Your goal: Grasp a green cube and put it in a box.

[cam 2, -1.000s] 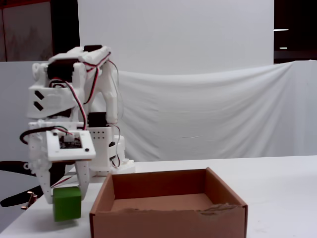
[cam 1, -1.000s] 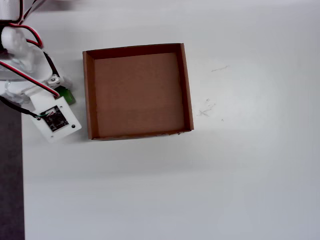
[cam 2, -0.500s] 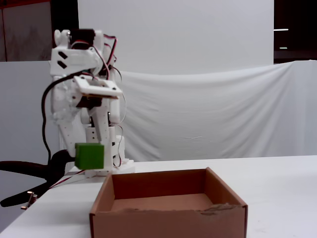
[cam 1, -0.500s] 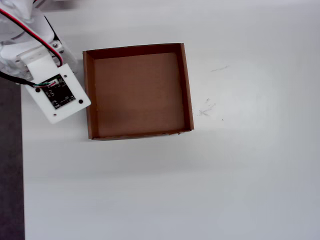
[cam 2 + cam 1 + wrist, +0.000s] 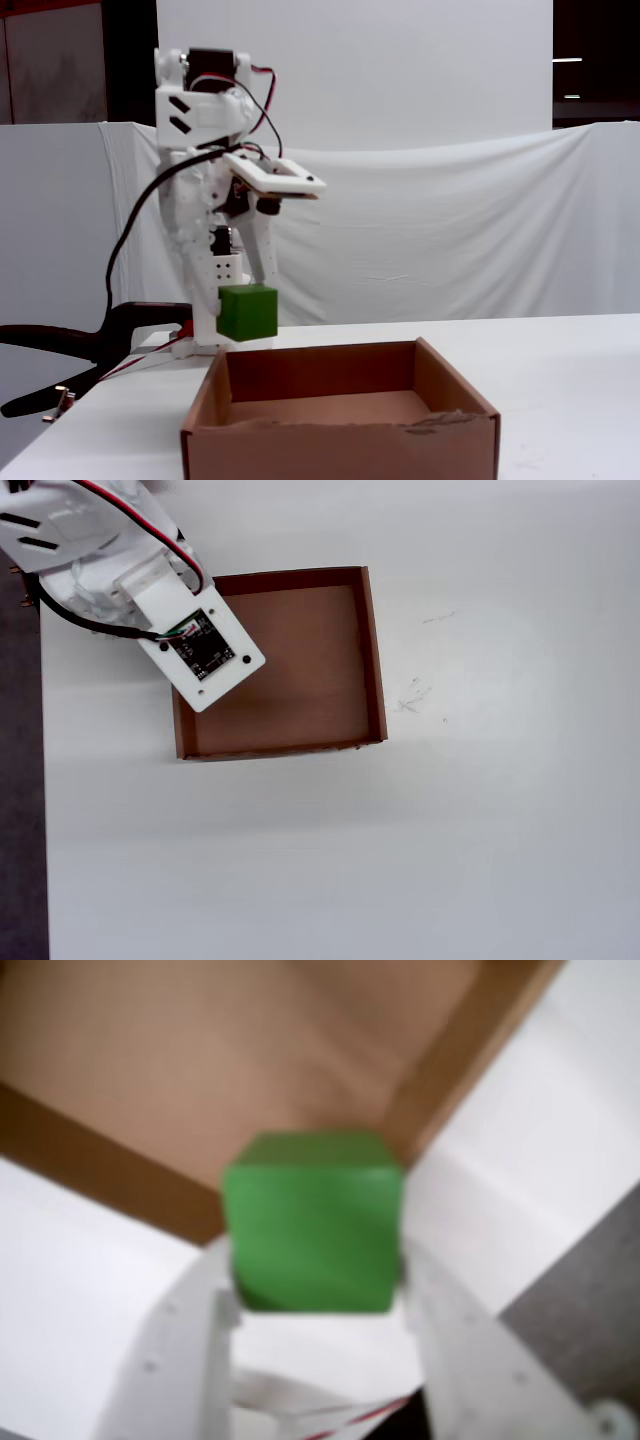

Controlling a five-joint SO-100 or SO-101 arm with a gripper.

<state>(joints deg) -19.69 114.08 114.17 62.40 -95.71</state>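
Observation:
My gripper (image 5: 318,1295) is shut on the green cube (image 5: 313,1220), with a white finger on each side of it. In the fixed view the green cube (image 5: 246,312) hangs in my gripper (image 5: 240,318) above the far left corner of the brown cardboard box (image 5: 340,440). In the wrist view the box floor (image 5: 230,1050) and one corner wall lie just beyond the cube. In the overhead view the box (image 5: 375,660) lies on the white table, and my arm and its white camera plate (image 5: 200,650) cover the box's upper left corner and hide the cube.
The white table (image 5: 420,860) spreads around the box. Its left edge meets a dark floor strip (image 5: 20,810). The arm base (image 5: 160,345) and cables stand at the left in the fixed view. A white cloth backdrop (image 5: 450,220) hangs behind.

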